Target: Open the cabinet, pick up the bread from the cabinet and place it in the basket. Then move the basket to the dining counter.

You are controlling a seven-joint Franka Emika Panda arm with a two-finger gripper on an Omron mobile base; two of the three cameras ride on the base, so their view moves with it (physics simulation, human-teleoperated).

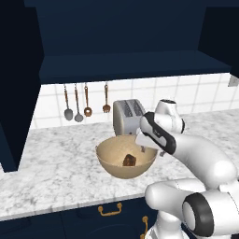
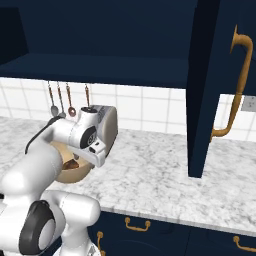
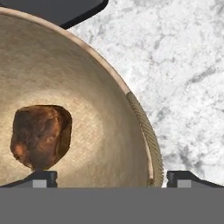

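Dark finger tips of the gripper [image 3: 111,178] stand wide apart at the bottom of the hand view, holding nothing, one over the hollow of the basket [image 3: 96,78] and one outside its rim. Left of centre in that frame the bread [image 3: 40,136] lies on the basket's floor. In the left base view the basket [image 1: 114,161] sits mid-frame on the marble counter [image 1: 51,168], the toaster [image 1: 127,115] just behind it. Above, the cabinet [image 1: 126,65] stands open, its dark shelf across the upper frame.
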